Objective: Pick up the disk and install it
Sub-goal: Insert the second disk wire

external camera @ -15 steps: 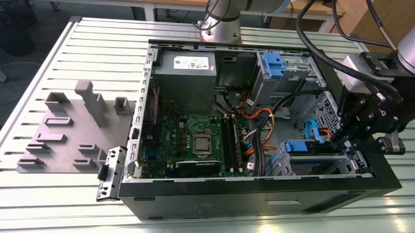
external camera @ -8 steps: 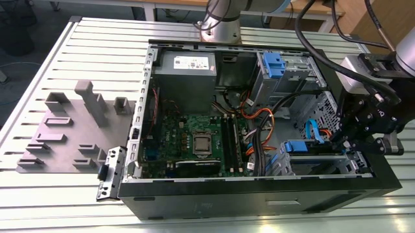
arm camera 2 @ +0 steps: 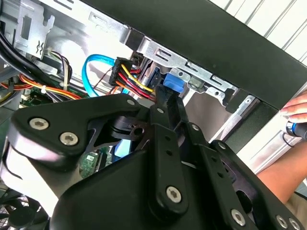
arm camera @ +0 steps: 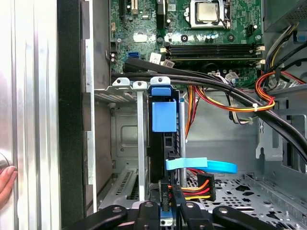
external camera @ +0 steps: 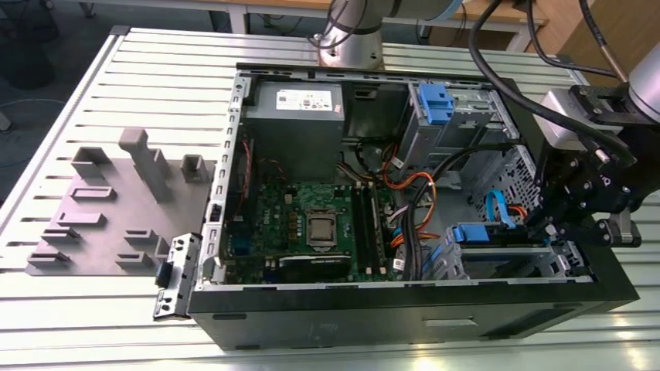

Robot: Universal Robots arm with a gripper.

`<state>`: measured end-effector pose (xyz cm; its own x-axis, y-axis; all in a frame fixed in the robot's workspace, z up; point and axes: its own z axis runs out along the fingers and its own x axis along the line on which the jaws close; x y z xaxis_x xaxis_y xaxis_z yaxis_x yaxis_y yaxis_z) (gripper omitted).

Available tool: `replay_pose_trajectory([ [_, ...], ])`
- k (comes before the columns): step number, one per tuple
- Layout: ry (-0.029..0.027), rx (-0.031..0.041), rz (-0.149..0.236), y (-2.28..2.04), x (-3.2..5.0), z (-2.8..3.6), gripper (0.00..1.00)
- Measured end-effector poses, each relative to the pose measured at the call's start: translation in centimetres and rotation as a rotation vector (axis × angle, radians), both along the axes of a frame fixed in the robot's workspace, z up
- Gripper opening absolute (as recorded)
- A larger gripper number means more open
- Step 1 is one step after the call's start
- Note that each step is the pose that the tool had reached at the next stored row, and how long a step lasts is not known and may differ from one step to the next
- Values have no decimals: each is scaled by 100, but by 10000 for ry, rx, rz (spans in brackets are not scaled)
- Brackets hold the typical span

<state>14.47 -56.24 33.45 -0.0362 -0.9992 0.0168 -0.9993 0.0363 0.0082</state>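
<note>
The disk point(arm camera: 164, 116) stands on edge in a slot of the lower drive cage point(arm camera: 125, 129), with its blue carrier end facing the motherboard. In the exterior view the disk's blue end point(external camera: 472, 233) shows in the cage at the case's near right corner. My gripper point(arm camera: 165, 211) is at the disk's other end, its black fingers point(arm camera: 184, 210) closed on both sides of it. In the second wrist view the gripper point(arm camera 2: 169, 98) meets a blue part of the disk point(arm camera 2: 172, 84) at the cage's edge. In the exterior view my gripper point(external camera: 536, 230) reaches into the case from the exterior view's right.
A blue data cable point(arm camera: 201, 166) and a red-yellow-black power plug point(arm camera: 199, 184) lie close beside the disk. Thick black cables point(arm camera: 216, 88) cross above the cage. Another blue carrier point(external camera: 435, 104) sits in the upper bay. A person's hand point(arm camera 2: 295, 112) rests outside the case wall.
</note>
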Motion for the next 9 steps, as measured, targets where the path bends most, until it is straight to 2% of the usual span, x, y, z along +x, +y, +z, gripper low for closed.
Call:
replay_pose_trajectory([
  [2, 0, -1, 1, 0, 0, 0, 22],
  [3, 0, -1, 1, 0, 0, 0, 16],
  [9, 0, -1, 1, 0, 0, -1, 16],
])
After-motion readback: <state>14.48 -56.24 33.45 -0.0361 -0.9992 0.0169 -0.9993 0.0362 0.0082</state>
